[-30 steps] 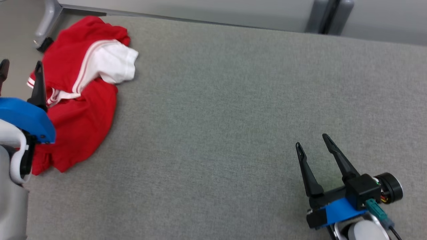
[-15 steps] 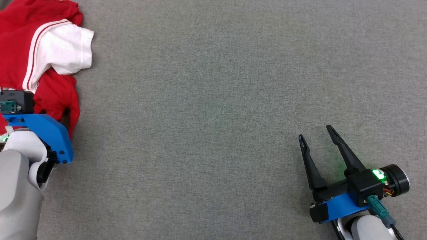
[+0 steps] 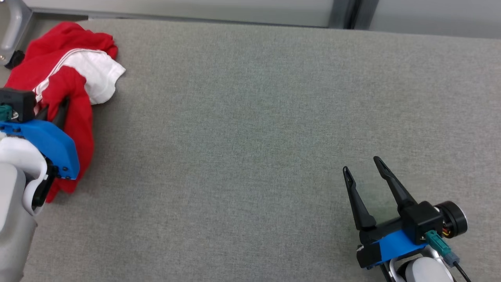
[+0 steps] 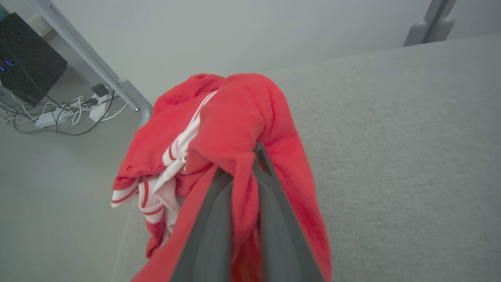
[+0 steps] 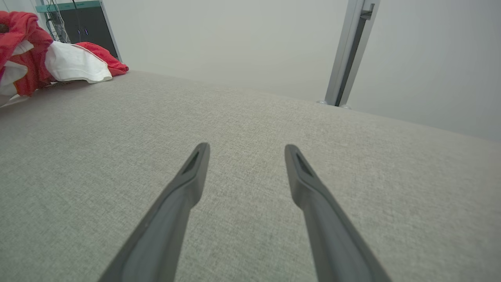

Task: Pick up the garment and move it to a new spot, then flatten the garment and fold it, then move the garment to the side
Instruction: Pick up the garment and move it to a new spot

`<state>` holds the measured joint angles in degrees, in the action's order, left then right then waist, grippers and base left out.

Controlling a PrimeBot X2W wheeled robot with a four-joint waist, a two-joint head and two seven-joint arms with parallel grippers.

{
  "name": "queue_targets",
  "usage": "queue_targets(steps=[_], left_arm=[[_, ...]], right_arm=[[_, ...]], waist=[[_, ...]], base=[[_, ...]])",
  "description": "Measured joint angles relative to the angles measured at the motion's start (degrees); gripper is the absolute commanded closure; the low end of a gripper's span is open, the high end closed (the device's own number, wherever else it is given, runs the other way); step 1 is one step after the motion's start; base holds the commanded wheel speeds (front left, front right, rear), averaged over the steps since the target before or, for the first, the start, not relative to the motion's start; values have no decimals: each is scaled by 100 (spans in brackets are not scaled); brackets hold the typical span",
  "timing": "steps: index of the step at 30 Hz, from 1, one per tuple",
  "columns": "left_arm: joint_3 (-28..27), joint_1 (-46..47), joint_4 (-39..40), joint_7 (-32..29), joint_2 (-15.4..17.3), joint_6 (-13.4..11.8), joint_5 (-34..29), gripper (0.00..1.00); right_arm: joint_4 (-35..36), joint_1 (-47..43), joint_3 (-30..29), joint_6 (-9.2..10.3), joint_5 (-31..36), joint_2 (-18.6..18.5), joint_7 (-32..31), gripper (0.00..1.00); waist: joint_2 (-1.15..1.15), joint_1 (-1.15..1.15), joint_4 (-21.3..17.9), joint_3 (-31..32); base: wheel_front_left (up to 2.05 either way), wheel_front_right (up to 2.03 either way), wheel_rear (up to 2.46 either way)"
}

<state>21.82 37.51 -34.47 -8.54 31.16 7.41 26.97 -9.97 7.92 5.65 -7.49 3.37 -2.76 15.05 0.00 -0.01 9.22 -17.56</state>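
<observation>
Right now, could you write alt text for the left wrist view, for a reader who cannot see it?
Two dark fingers of the left gripper pinch a fold of a crumpled red garment with white striped trim, at the edge of a grey fabric-covered table. Beyond, cables and a black box sit on the floor.

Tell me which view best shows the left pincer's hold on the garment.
Left wrist view: the left pincer is shut on a red fold of the garment, seen close. Head view shows it half buried in cloth at the table's left edge; right wrist view shows the garment far off.
</observation>
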Motion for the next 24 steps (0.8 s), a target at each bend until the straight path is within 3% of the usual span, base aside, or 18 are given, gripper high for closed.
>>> queue_targets(steps=[4,11,18,24], left_arm=[[319,141,1004,316,235,2,129,100],[636,223,2125,252,84,2,334,100],[1157,582,2341,412,-990,-34,318,100],[1329,660,1414,1500,-2132,-243,286,100]], right_arm=[[-163,-102,-1,0,-254,-1,0,0],[-290,-259,-98,0,-501,-3,0,0],[-358,-255,-172,0,-665,-5,0,0],[-352,-85,-87,0,-854,-7,0,0]], waist=[[0,-1,-162,459],[0,-1,-659,866],[0,-1,-1479,958],[0,0,-2113,769]], base=[[0,0,0],[0,0,0],[0,0,0],[0,0,0]])
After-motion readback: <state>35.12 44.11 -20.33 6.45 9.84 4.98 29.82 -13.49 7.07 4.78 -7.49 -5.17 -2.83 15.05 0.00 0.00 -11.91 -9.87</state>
